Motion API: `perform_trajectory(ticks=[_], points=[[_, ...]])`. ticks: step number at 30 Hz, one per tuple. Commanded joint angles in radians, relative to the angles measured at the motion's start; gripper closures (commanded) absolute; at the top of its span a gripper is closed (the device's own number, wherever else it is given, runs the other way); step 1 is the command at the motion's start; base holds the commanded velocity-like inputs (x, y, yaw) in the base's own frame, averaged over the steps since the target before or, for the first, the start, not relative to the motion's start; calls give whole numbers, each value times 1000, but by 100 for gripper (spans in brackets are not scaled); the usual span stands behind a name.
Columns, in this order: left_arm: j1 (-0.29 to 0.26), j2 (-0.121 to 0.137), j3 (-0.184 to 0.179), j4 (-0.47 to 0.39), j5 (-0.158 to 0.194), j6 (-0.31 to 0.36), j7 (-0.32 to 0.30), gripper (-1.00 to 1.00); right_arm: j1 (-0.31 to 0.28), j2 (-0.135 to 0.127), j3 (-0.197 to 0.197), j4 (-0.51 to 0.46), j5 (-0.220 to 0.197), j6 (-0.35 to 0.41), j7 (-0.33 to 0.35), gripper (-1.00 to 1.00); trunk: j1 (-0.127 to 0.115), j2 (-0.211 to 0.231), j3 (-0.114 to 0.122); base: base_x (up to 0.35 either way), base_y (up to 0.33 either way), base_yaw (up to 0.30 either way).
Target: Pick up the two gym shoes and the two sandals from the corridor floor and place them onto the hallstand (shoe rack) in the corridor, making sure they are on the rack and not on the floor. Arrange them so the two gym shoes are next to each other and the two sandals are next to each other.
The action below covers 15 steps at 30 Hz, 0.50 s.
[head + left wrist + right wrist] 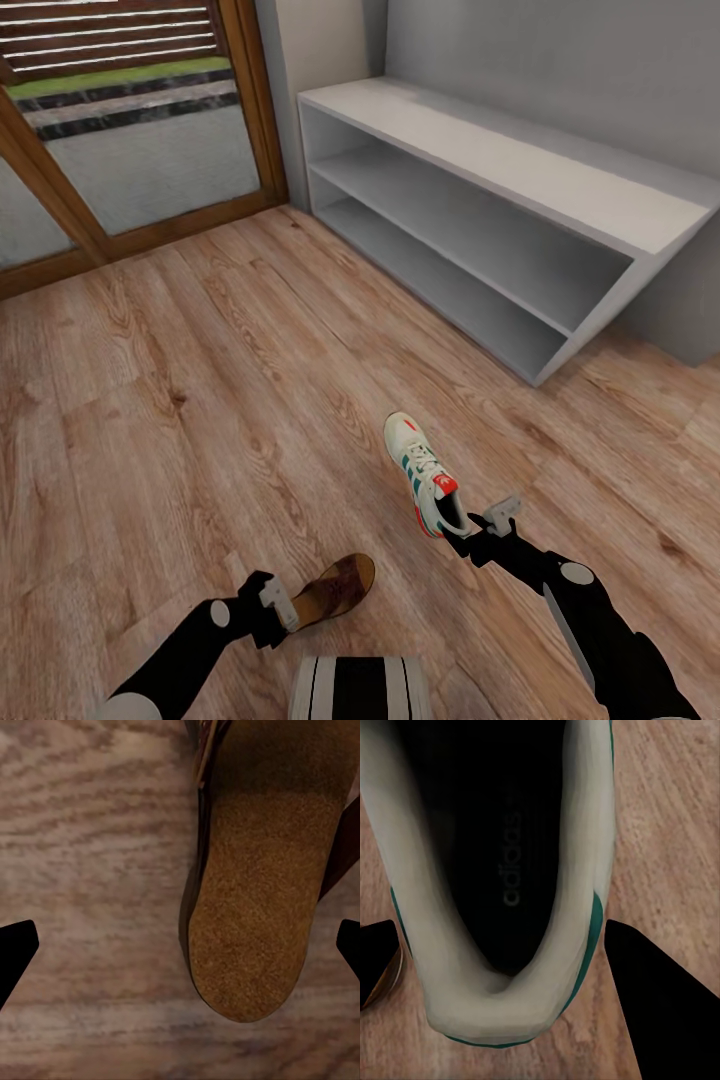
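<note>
Clearly, the right end effector pinches only the gym shoe heel collar, so the shoe could swing loose, while the left end effector, spread wide, flanks the sandal.

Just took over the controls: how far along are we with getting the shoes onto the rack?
Nothing is on the rack yet; the shelves in view hold no shoes. In hand: the right gripper is at the heel of a sneaker, fingers either side, and the left gripper is at a sandal, with its fingers apart. Still left: carry both to the rack, then find and place the other sneaker and sandal.
</note>
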Motion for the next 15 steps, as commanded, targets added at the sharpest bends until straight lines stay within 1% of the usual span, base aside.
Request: perform_trajectory(ticks=[1,3,10,15], points=[[1,0,-3,-2,-7,2,-1,-100,0,0,-2,-2,7,4,5,100,0,0,-1,0,0,0],[2,-1,-4,-1,-9,2,1,-100,0,0,-2,-2,7,4,5,100,0,0,-1,0,0,0],[5,-1,-4,1,-11,2,3,-100,0,0,-3,-2,7,5,5,100,3,-2,-30,0,0,0],[5,-1,-4,2,-10,2,4,-100,0,0,-3,-2,7,5,5,100,5,-3,-55,0,0,0]])
